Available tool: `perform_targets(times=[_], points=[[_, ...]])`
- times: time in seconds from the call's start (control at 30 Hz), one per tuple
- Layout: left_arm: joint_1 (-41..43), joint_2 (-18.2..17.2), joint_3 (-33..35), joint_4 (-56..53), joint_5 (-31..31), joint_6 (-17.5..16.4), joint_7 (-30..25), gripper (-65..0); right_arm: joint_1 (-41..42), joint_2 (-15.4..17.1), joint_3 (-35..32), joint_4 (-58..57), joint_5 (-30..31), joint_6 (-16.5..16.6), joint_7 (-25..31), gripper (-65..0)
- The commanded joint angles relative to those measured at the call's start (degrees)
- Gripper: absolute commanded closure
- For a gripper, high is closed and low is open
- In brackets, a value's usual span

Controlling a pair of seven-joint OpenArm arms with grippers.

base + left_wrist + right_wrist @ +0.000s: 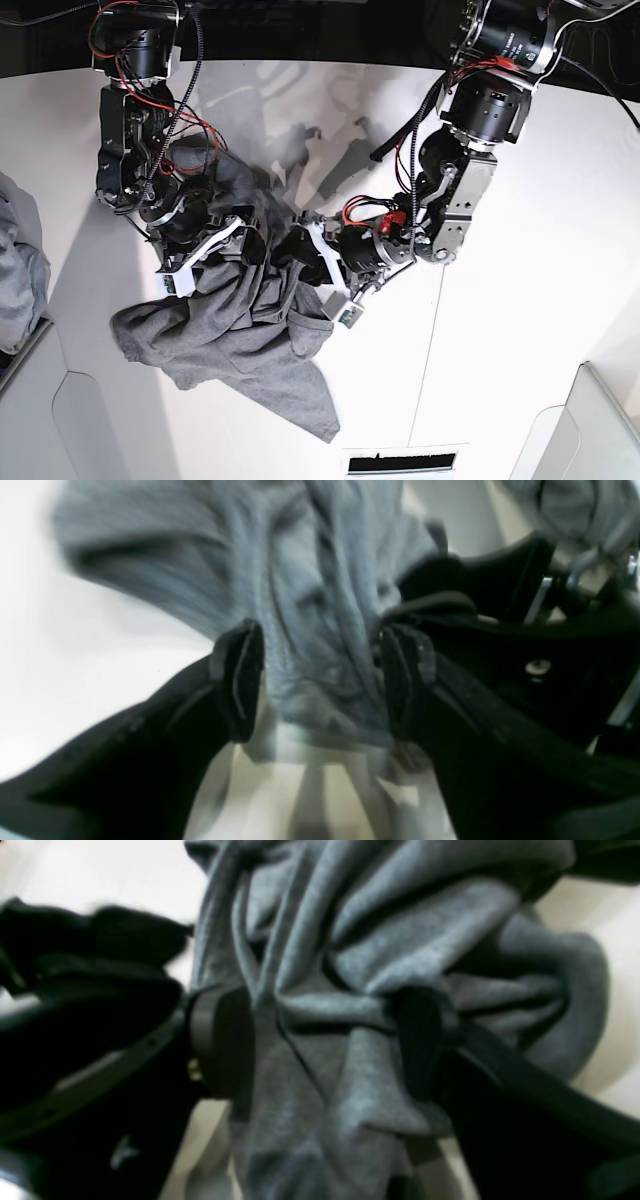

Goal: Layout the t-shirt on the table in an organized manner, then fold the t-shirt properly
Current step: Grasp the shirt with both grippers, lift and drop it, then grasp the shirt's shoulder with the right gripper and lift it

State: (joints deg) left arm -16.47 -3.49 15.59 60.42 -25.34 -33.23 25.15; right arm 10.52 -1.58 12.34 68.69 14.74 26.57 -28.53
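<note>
The grey t-shirt (pixel 250 340) lies crumpled on the white table (pixel 520 330), with its upper part bunched up between the two arms. In the left wrist view, my left gripper (pixel 322 680) stands open, and blurred folds of the t-shirt (pixel 300 590) hang between its wide-set fingers. My right gripper (pixel 325 1040) is open too, with thick folds of the t-shirt (pixel 400 940) filling the gap between its fingers. In the base view the right gripper (pixel 245 245) and left gripper (pixel 320 265) sit close together in the bunched cloth.
A paler bluish-grey heap of cloth (pixel 15 270) lies at the table's left edge. Pale panels stand at the bottom left (pixel 90 430) and bottom right (pixel 600 430). A dark slot (pixel 400 462) sits at the front edge.
</note>
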Motion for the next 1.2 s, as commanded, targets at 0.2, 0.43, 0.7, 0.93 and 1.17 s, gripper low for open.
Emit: perform_targets(times=[0.2,0.43,0.7,0.93,1.17], points=[[-1.6,1.88,-0.13,-3.82,4.26,1.66,-8.76,-13.7,1.07,0.15,-0.04,-1.01,0.66,0.52,1.14,-10.7],[-4.42,-0.72,-0.2,-2.91,5.49,6.08,-7.48,0.0,1.38,1.7,0.02,0.13,0.68,3.23,1.22,0.0],[-4.68,-11.61,-5.42,10.45,-6.84,5.57,4.5,0.0,1.31,7.39,2.84,8.92,1.44,3.23,-3.48,0.0],[1.11,-22.99,-7.69,26.36,-23.3,-3.02,16.5,0.0,-1.31,12.04,10.05,14.73,10.91,3.3,-10.29,0.0],[14.03,-30.03,-7.69,37.24,-31.06,-6.77,19.04,0.0,-9.11,12.24,16.46,17.05,17.55,5.38,-16.06,0.0]])
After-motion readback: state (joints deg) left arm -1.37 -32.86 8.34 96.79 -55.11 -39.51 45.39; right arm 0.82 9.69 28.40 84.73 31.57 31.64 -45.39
